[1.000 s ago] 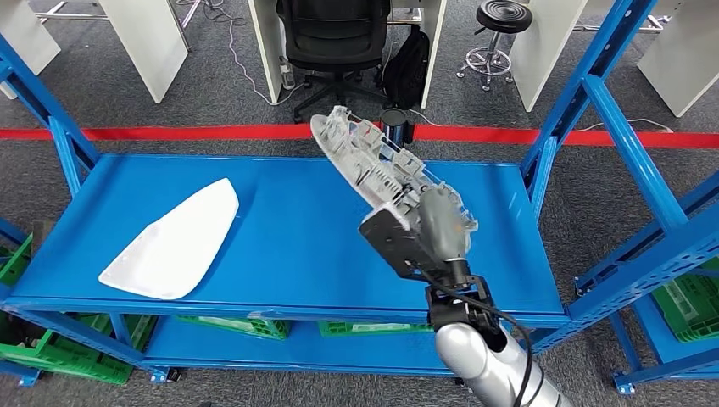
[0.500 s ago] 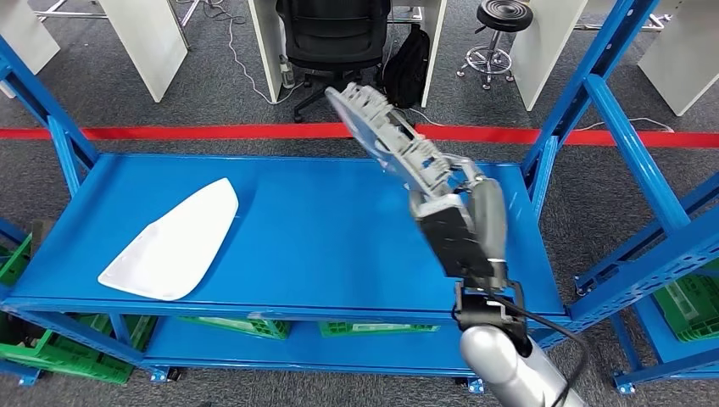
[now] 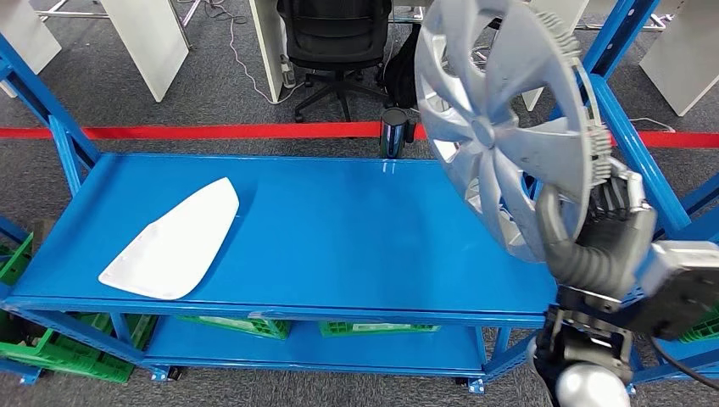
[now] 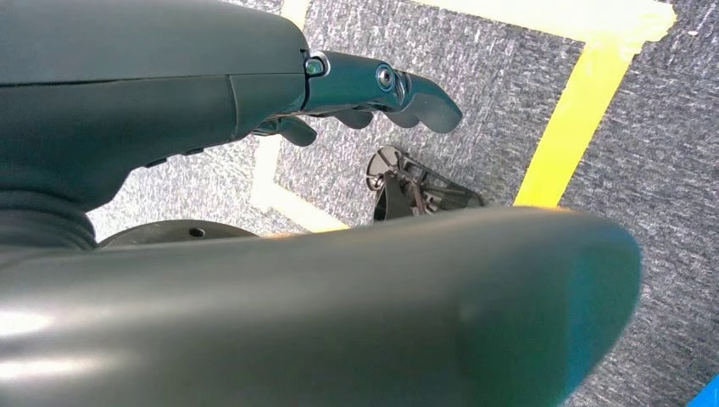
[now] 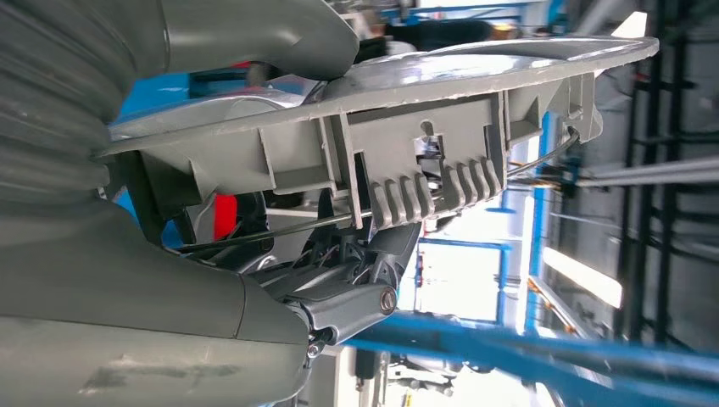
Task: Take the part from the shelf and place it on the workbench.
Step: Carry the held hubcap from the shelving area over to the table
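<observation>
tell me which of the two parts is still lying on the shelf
The white curved panel lies flat on the blue shelf, at its left end. The silver wheel cover is gripped in the right hand, lifted clear.

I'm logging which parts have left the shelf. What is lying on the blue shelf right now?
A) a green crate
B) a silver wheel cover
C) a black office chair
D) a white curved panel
D: the white curved panel lies flat on the blue shelf, near its left end, while the silver wheel cover is held up in the air by the right robot hand.
</observation>
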### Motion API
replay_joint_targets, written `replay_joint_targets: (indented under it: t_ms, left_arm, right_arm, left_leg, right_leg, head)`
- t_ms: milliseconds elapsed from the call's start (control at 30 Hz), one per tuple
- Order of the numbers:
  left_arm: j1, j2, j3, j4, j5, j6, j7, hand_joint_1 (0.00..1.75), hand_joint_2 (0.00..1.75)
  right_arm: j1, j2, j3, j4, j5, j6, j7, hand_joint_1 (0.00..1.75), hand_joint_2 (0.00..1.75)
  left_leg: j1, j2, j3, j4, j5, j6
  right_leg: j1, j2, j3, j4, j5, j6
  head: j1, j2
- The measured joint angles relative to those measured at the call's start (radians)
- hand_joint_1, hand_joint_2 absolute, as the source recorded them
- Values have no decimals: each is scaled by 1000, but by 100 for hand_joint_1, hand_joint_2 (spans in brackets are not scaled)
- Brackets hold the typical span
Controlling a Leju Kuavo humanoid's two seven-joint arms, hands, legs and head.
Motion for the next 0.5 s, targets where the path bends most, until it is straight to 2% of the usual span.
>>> replay_joint_targets:
  t_ms: [333,500]
  left_arm:
    - [0,0,0,0,0,0,1,0,0]
    - [1,0,1,1,2,0,2,0,0]
  right_arm:
    - [6,-2,-7,-8,-9,0,-7,175,175]
    - [47,-11,-49,-56,-56,0,-55,175,175]
  left_leg:
    - [0,0,0,0,0,0]
    - [0,0,0,0,0,0]
  right_leg:
    - [0,0,0,0,0,0]
    - [0,0,0,0,0,0]
  head:
    - [0,0]
    - [0,0]
